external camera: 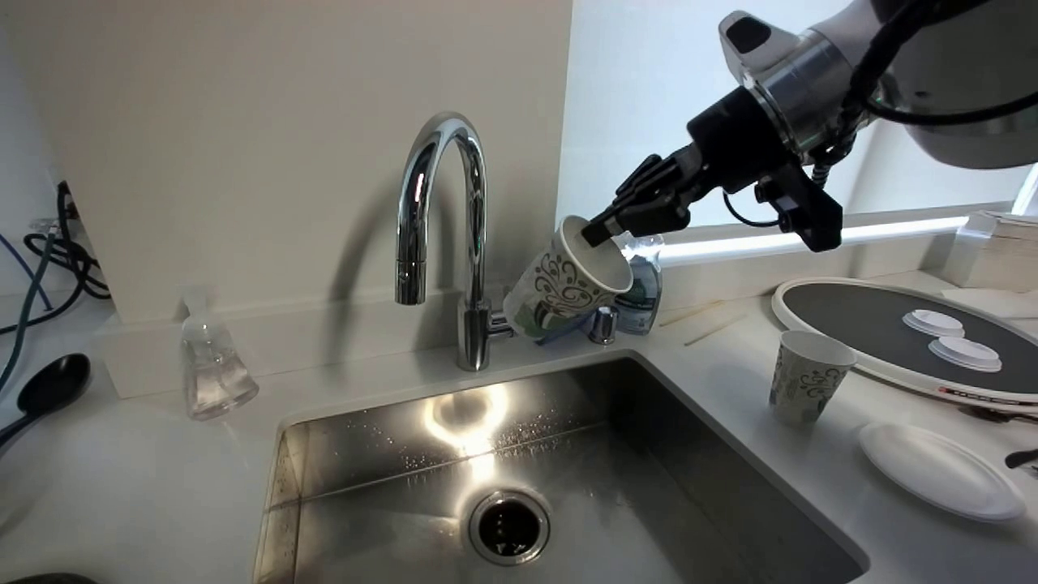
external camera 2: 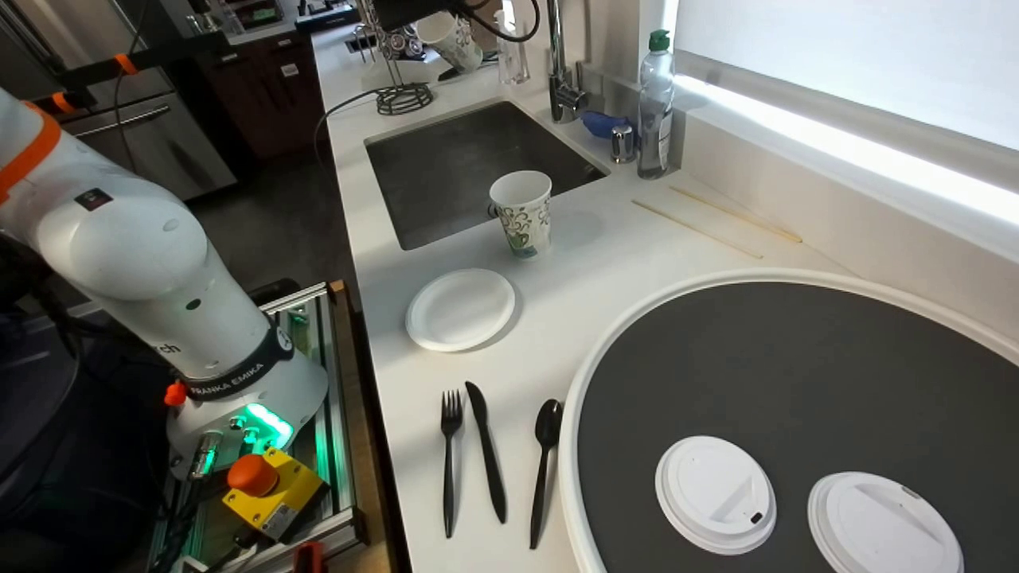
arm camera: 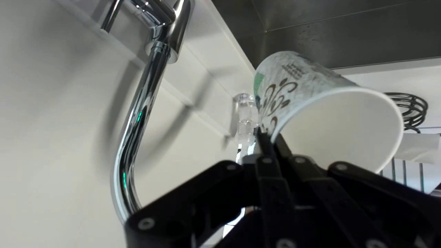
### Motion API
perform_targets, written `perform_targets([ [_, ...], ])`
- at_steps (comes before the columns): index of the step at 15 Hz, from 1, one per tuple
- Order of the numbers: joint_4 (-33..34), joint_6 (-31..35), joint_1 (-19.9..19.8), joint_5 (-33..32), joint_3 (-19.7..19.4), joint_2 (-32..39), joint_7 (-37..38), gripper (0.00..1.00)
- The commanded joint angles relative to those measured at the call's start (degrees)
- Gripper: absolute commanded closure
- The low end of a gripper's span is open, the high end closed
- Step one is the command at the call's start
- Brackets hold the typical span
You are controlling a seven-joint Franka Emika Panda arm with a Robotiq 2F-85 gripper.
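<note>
My gripper [external camera: 598, 233] is shut on the rim of a white paper cup [external camera: 559, 284] with a brown swirl and green pattern. In the wrist view, one finger of the gripper [arm camera: 274, 141] is inside the rim and one outside the cup [arm camera: 296, 75]. The cup is tilted, its mouth toward the gripper, raised near the chrome faucet [external camera: 470, 243] and the sink [external camera: 381, 519]. The held cup also shows at the top of an exterior view [external camera 2: 458, 44]. A second patterned cup [external camera: 811, 381] stands upright on the counter beside the sink; it also shows here [external camera 2: 525, 219].
A white plate [external camera 2: 460, 309], black fork [external camera 2: 450, 438], knife [external camera 2: 487, 454] and spoon [external camera 2: 546, 446] lie on the counter. A round grey board [external camera 2: 764, 358] holds white lids [external camera 2: 716, 493]. Soap bottle [external camera 2: 656, 111], wooden sticks [external camera 2: 700, 227], clear dispenser [external camera: 212, 365] and wire stand [external camera 2: 404, 99] stand or lie around.
</note>
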Motion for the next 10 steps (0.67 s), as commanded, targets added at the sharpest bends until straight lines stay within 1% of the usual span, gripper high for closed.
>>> perform_targets([
  [1,-0.98,7.71,5.88,10.26,-2.38,-0.47,-10.57,0.99],
  [3,-0.69,9.42,7.89,11.99,-3.41,-0.59,-14.06,0.99],
  [7,-0.62,12.01,10.83,13.37,-5.53,-0.78,-18.83,0.99],
  [10,-0.49,15.10,13.75,15.67,-7.81,-1.36,-22.83,0.99],
])
